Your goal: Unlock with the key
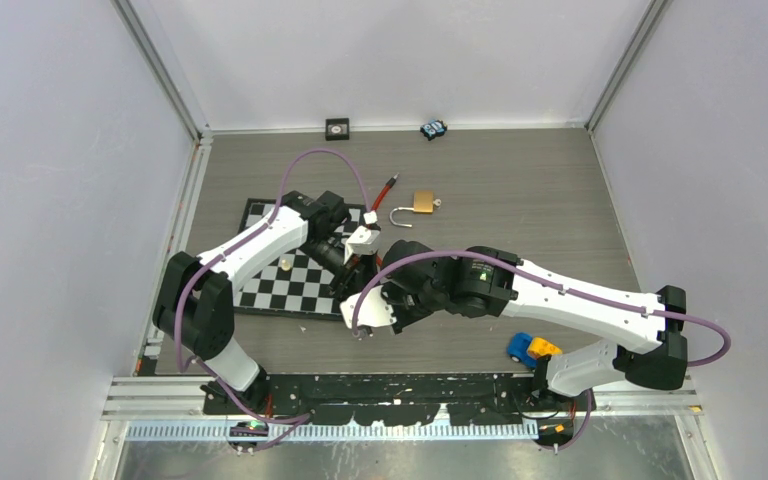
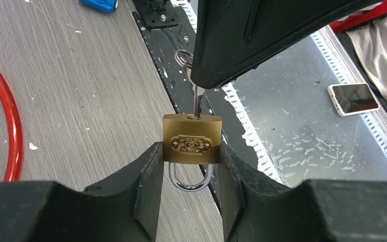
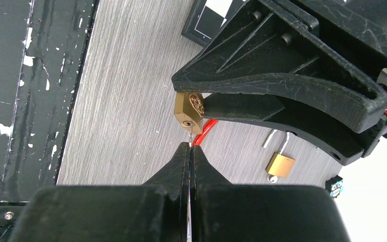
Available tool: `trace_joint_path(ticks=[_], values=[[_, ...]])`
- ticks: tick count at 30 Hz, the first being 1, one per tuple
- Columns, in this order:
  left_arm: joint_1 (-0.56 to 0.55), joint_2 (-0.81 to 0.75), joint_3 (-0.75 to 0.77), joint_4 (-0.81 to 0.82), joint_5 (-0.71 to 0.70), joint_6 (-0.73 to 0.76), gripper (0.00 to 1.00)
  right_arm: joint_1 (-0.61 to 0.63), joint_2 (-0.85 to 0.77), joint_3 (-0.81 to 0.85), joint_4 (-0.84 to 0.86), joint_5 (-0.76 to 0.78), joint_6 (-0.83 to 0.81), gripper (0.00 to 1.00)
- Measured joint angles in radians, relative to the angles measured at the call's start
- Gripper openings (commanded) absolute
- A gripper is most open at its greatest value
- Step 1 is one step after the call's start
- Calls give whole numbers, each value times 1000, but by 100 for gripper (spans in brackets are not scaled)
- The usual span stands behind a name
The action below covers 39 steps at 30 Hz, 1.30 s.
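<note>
Grey wood-grain table (image 1: 520, 200), white walls on three sides, and both arms meet near the middle. The brass padlock (image 2: 192, 145) is off the surface, clamped by its two flanks in the left gripper (image 2: 190, 154). Its jaws are part-way apart and pressing on the body. The steel shackle (image 2: 191, 181) points back toward that wrist, and both legs look seated in the body. The keyhole face points away, and the key (image 2: 197, 98) comes straight into it, blade meeting the slot. Its key ring (image 2: 183, 56) peeks out beside the black finger above.

From the other wrist, the right gripper (image 3: 190, 151) is pinched tight with no gap at the tips. A sliver of metal runs from them to the keyhole.

From overhead the lock itself is hidden where the two wrists meet, at the right near corner of the chessboard mat (image 1: 290, 275). A small pale piece (image 1: 285, 264) stands on that board. Farther back lies a second padlock (image 1: 422, 203), shackle swung open, with a red-handled tool (image 1: 388, 190) just beside it. A blue and yellow toy car (image 1: 530, 348) sits by the right arm's base. Against the back wall are a small black square (image 1: 337, 127) and a little blue object (image 1: 433, 129), well apart from the action.
</note>
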Motion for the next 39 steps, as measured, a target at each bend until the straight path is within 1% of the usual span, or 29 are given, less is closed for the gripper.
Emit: trace_joint_path(ticks=[33, 39], values=[[0, 0, 0, -5, 0, 27, 0, 1, 0, -21, 6, 11, -7, 1], [0, 0, 0, -6, 1, 27, 0, 13, 0, -21, 11, 41, -7, 1]])
